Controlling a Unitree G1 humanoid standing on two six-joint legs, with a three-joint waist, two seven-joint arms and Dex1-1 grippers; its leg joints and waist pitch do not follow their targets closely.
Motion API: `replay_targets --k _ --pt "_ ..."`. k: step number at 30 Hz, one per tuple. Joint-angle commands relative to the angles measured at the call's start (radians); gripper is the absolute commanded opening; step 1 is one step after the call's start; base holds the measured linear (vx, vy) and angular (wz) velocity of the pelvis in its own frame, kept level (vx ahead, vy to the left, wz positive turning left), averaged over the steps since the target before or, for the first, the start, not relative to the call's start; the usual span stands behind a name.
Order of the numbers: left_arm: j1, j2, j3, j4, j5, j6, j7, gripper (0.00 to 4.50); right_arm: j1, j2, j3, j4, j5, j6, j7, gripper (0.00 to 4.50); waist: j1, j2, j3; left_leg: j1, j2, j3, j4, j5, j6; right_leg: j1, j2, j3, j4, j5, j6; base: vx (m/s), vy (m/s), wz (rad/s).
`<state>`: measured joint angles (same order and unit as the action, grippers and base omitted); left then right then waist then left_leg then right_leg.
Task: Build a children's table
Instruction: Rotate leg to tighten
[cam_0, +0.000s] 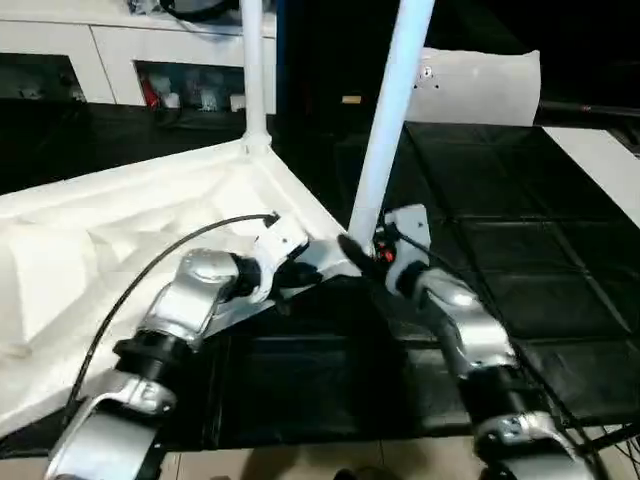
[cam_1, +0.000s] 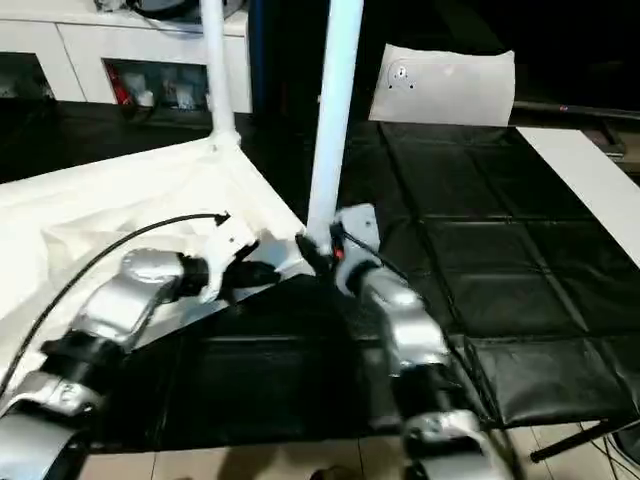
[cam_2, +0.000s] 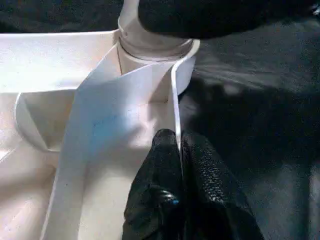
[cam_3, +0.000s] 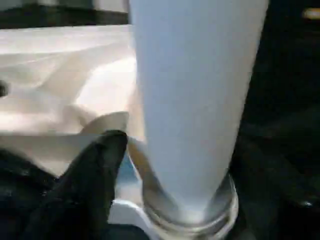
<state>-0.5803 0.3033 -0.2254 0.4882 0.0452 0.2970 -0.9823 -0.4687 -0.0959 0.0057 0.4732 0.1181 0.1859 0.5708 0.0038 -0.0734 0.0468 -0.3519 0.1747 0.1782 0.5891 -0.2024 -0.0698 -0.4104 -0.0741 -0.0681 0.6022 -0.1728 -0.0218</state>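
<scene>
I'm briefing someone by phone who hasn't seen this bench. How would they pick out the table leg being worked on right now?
Find the white tabletop lying ribbed side up on the dark bench. Two white legs rise from its corners; take the nearer leg, at the corner closest to the robot, with the right gripper at its base. The far leg stands alone by the white cabinet.

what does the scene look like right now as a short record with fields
tabletop: white plastic rectangular tabletop, ribbed underside up
far leg: long white tapered round leg upright in far corner socket
near leg: second white leg standing in near corner socket
left gripper: shut on tabletop's thin rim
right gripper: fingers either side of near leg's base
</scene>
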Motion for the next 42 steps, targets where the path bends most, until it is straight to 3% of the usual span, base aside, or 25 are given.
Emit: replay_targets --k 1,3,7,14,19,21,24,25,30,36,42 --pt "0.004 0.004 -0.013 -0.037 -0.038 -0.074 -0.074 0.00 0.005 -0.026 -0.001 -0.029 0.026 -0.011 0.076 3.79 0.006 0.001 -0.053 0.001 0.057 -0.015 -0.068 -0.167 0.073 0.054 -0.075 0.056 -0.076 -0.284 -0.189 0.000 0.000 0.00" --pt "0.021 0.050 -0.047 -0.038 -0.051 -0.137 -0.181 0.00 0.018 -0.121 0.032 -0.053 0.054 -0.018 0.243 3.87 0.010 -0.001 -0.054 0.000 0.056 -0.015 -0.067 -0.173 0.076 0.055 -0.074 0.055 -0.076 -0.287 -0.187 0.000 0.000 0.00" --pt "0.036 0.076 -0.053 -0.043 -0.089 -0.167 -0.282 0.00 0.020 -0.198 0.058 -0.068 0.080 -0.021 0.405 4.22 0.019 0.001 -0.054 0.001 0.060 -0.014 -0.066 -0.161 0.087 0.053 -0.076 0.055 -0.071 -0.254 -0.203 0.000 0.000 0.00" --pt "0.043 0.143 -0.102 -0.040 -0.099 -0.230 -0.455 0.00 0.009 -0.301 0.115 -0.084 0.151 0.014 0.718 4.22 0.035 -0.008 -0.052 0.003 0.062 -0.013 -0.066 -0.162 0.089 0.052 -0.078 0.055 -0.071 -0.274 -0.208 0.000 0.000 0.00" --pt "0.053 0.175 -0.147 -0.051 -0.085 -0.270 -0.537 0.00 -0.013 -0.337 0.178 -0.057 0.158 0.029 0.872 3.85 0.040 -0.009 -0.052 0.004 0.065 -0.015 -0.067 -0.170 0.076 0.051 -0.079 0.054 -0.070 -0.284 -0.212 0.000 0.000 0.00" --pt "0.053 0.176 -0.155 -0.052 -0.082 -0.277 -0.547 0.00 -0.023 -0.338 0.197 -0.033 0.147 0.019 0.905 3.55 0.044 -0.012 -0.051 0.005 0.066 -0.014 -0.067 -0.172 0.068 0.051 -0.079 0.053 -0.070 -0.287 -0.213 0.000 0.000 0.00" --pt "0.050 0.173 -0.156 -0.051 -0.084 -0.280 -0.551 0.00 -0.029 -0.336 0.212 -0.023 0.140 0.013 0.927 3.51 0.051 -0.011 -0.052 0.007 0.067 -0.012 -0.066 -0.159 0.061 0.050 -0.079 0.053 -0.065 -0.257 -0.225 0.000 0.000 0.00" --pt "0.047 0.171 -0.156 -0.048 -0.085 -0.283 -0.552 0.00 -0.033 -0.334 0.220 -0.020 0.138 0.014 0.934 3.23 0.053 -0.014 -0.052 0.007 0.067 -0.012 -0.066 -0.153 0.062 0.051 -0.077 0.053 -0.063 -0.247 -0.226 0.000 0.000 0.00" --pt "0.037 0.167 -0.157 -0.033 -0.086 -0.296 -0.548 0.00 -0.040 -0.323 0.235 -0.016 0.145 0.019 0.953 2.85 0.054 -0.016 -0.052 0.005 0.066 -0.013 -0.065 -0.160 0.055 0.052 -0.080 0.053 -0.065 -0.277 -0.215 0.000 0.000 0.00" --pt "0.035 0.170 -0.154 -0.025 -0.079 -0.300 -0.538 0.00 -0.030 -0.322 0.240 -0.030 0.153 0.028 0.967 2.41 0.055 -0.014 -0.055 0.005 0.065 -0.014 -0.065 -0.145 0.054 0.053 -0.078 0.053 -0.062 -0.250 -0.218 0.000 0.000 0.00" --pt "0.024 0.142 -0.126 0.006 -0.071 -0.275 -0.449 0.00 0.023 -0.306 0.228 -0.097 0.184 0.103 0.905 2.19 0.063 -0.008 -0.052 0.008 0.065 -0.014 -0.067 -0.167 0.044 0.054 -0.077 0.053 -0.066 -0.268 -0.209 0.000 0.000 0.00"
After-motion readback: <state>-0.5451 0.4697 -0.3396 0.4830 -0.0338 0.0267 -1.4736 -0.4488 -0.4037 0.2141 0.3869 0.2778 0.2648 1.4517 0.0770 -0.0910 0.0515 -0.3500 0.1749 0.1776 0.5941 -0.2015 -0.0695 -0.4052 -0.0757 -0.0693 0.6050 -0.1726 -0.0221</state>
